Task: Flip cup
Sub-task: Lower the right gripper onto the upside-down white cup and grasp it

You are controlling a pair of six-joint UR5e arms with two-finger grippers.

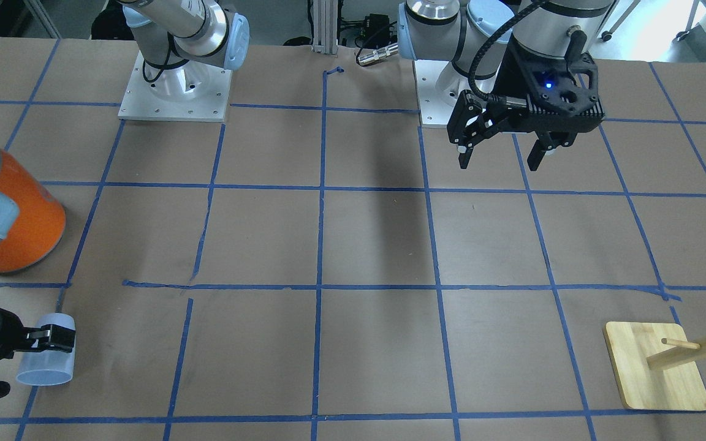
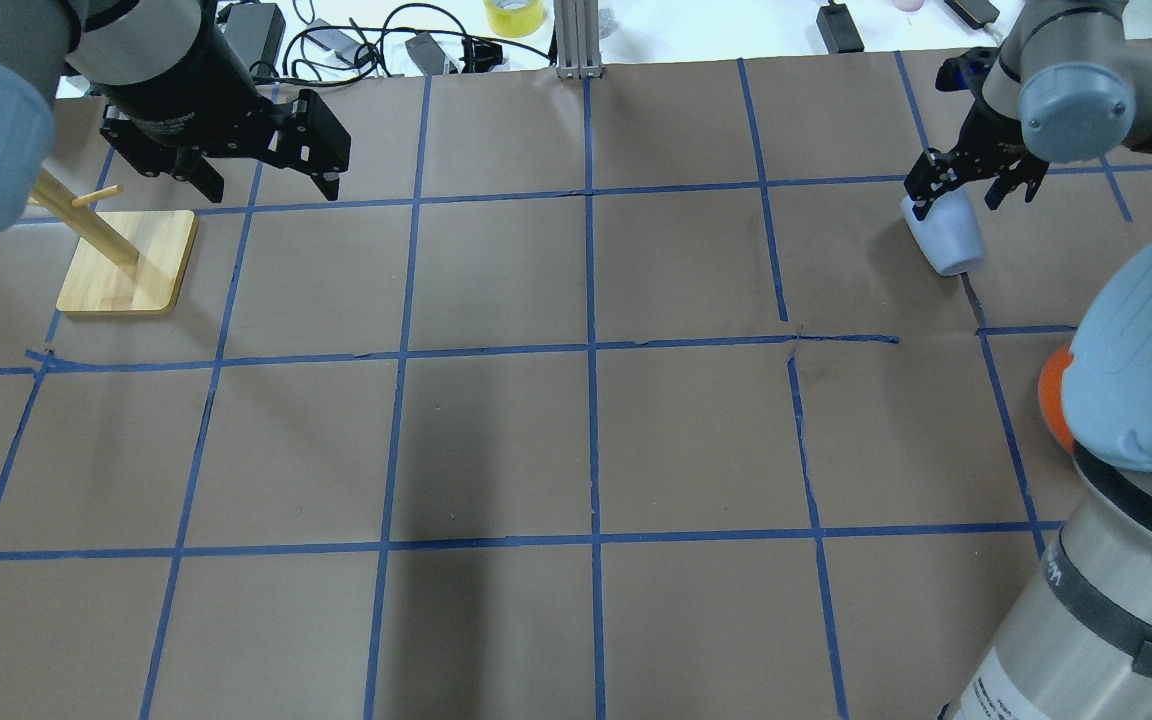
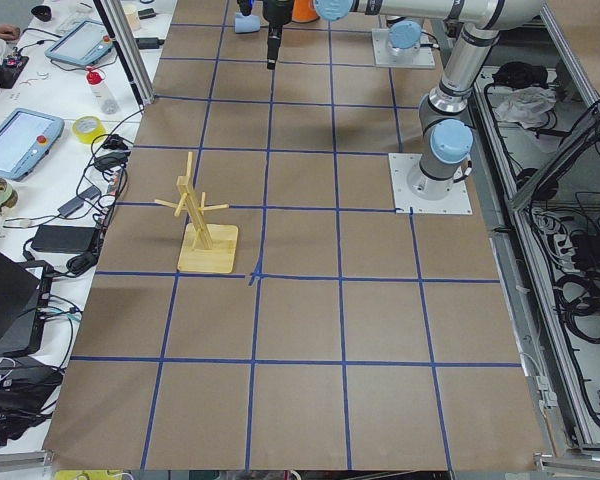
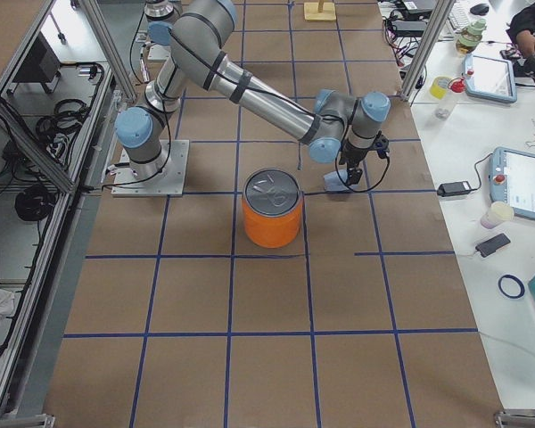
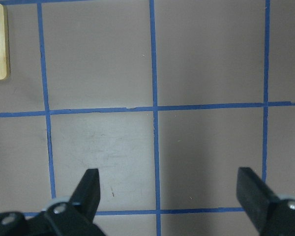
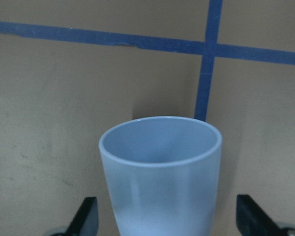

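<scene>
Brown paper covers the whole table (image 1: 377,245), and it is divided into squares by lines of blue tape (image 1: 320,245). The right arm (image 4: 250,89) is stretched far out over the table towards the operators' side, while the left arm (image 1: 549,24) is kept close to its own base.

An orange canister (image 4: 272,218) with a silver lid is stood upright on the paper at the robot's right end of the table. A wooden stand (image 3: 205,235) with slanted pegs is placed on a square base towards the opposite end, well apart from the canister.

The left gripper (image 1: 500,162) is hung above bare paper near the stand, pointing downwards, with its two black fingers spread wide and nothing between them.

The right gripper (image 2: 958,203) is also seen with its fingers spread wide. In the right wrist view a strip of paper is visible between each finger and the object they flank, so no grip is applied.

The cup (image 6: 160,177), small and pale blue, is found between those spread fingers, near the canister and beside a crossing of tape lines. Its open mouth is turned towards the gripper and its narrow base is turned away. It appears tilted or on its side; which of the two cannot be told.
</scene>
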